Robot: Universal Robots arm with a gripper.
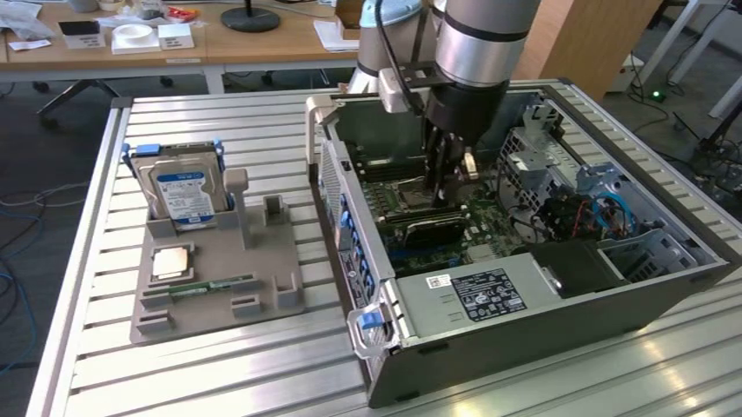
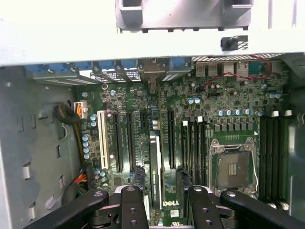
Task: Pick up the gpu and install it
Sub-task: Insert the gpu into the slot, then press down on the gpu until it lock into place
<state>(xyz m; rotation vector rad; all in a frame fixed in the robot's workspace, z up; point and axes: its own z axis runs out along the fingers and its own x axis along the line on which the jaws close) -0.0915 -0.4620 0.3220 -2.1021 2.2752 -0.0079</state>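
The gpu (image 2: 156,162) stands on edge on the motherboard (image 2: 224,109) inside the open computer case (image 1: 557,334), lined up with a long expansion slot. In the exterior view the gpu (image 1: 435,230) is a dark card low in the case, right under my gripper (image 1: 447,204). The arm reaches straight down into the case. In the wrist view my gripper (image 2: 159,179) straddles the card's top edge, and its black fingers (image 2: 136,200) stand apart from it with a small gap on each side. The jaws are open.
On the exterior view's left, a grey holder (image 1: 273,287) carries a hard drive (image 1: 186,187) standing upright, a CPU (image 1: 170,261) and a RAM stick (image 1: 215,285). The power supply (image 1: 481,295) and drive cage (image 1: 545,161) crowd the case interior. All of this rests on a slatted metal table (image 1: 208,373).
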